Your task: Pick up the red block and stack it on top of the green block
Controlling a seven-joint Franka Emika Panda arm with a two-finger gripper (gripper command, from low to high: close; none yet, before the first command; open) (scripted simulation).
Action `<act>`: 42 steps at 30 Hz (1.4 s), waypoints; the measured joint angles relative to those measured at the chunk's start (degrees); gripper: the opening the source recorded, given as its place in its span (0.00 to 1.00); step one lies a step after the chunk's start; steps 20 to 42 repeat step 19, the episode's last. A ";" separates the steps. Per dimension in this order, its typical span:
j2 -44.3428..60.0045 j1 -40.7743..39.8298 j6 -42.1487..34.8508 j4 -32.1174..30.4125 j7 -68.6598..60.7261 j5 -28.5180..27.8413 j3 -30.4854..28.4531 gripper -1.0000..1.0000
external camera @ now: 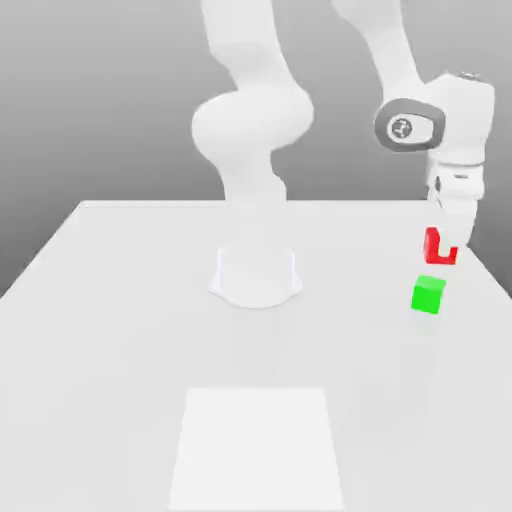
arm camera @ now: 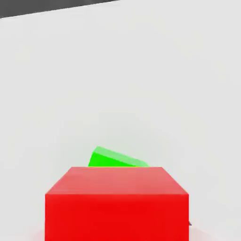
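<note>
My gripper [external camera: 447, 242] hangs over the table's right side in the exterior view, shut on the red block [external camera: 434, 247]. That block is lifted clear of the table, and a white finger covers part of its face. A short way below it, the green block [external camera: 428, 295] rests on the table [external camera: 120, 330]. The red block sits a little above and slightly to the exterior view's right of the green one, with a gap between them. In the hand view the red block [arm camera: 116, 202] is close and large, and a strip of the green block [arm camera: 115, 158] peeks out past its far edge.
The arm's white round base [external camera: 256, 275] stands at the middle of the table. A paler square patch [external camera: 256, 445] marks the near part of the tabletop. The table's right edge runs close beside the green block.
</note>
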 joint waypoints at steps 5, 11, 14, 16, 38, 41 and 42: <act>3.04 -2.04 2.84 0.01 2.27 -3.37 1.15 0.00; 7.01 -4.36 6.21 -0.03 6.02 -8.81 1.97 0.00; 9.09 -5.49 7.84 -0.05 8.44 -12.26 1.97 0.00; 10.49 -5.96 8.90 -0.06 10.27 -14.83 1.70 0.00; 12.61 -6.64 10.44 -0.03 13.31 -19.07 1.21 0.00; 12.61 -6.64 10.44 -0.03 13.31 -19.07 1.21 0.00; 12.61 -6.64 10.44 -0.03 13.31 -19.07 1.21 0.00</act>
